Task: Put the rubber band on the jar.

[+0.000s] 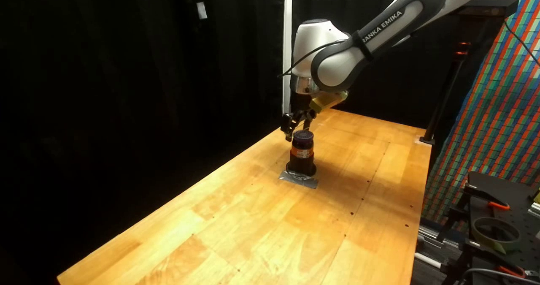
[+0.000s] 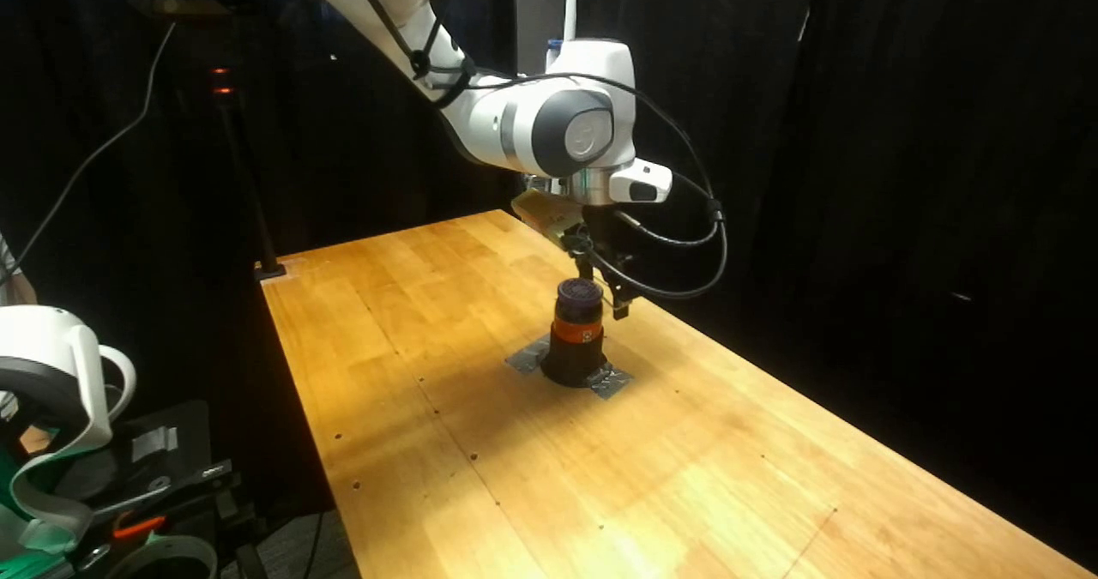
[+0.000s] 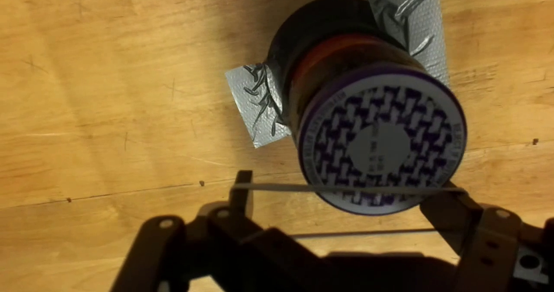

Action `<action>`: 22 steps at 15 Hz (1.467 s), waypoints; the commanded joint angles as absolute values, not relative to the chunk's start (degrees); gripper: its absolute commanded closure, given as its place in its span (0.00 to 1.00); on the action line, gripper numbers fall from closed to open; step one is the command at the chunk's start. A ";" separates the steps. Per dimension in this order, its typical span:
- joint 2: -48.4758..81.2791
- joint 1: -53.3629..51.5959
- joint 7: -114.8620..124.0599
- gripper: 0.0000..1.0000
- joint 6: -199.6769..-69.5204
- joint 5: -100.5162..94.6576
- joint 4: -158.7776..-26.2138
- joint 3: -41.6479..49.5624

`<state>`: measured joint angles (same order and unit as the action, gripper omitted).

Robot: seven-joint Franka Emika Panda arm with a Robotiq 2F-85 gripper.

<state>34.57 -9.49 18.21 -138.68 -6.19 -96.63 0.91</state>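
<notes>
The jar [image 1: 302, 147], dark with an orange label and purple patterned lid, stands upright in a black holder [image 1: 301, 165] on the table. It also shows in an exterior view [image 2: 578, 311], and its lid [image 3: 381, 145] in the wrist view. My gripper [image 3: 346, 184] is open. The rubber band [image 3: 277, 187] is stretched around both fingers, one strand passing in front of the lid's lower part, the other lower down. In both exterior views my gripper [image 1: 297, 131] [image 2: 603, 292] is beside the jar's top, around lid height. Whether band or fingers touch the jar, I cannot tell.
Silver tape [image 3: 255, 106] fixes the holder to the wooden table [image 2: 686, 442]. A black post [image 1: 434, 112] stands at a table corner. A side cart [image 1: 502, 192] with a tape roll [image 1: 497, 230] stands beside the table. A white headset [image 2: 51, 364] is beside it too.
</notes>
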 commanded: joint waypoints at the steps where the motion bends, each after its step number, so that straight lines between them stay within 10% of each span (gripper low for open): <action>1: 37.25 -10.07 18.09 0.00 -136.62 -6.16 -93.29 1.66; 22: 27.30 -3.53 9.56 0.00 -130.04 7.07 -107.03 -2.13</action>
<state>31.66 -5.34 12.38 -129.80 5.72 -100.41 -1.80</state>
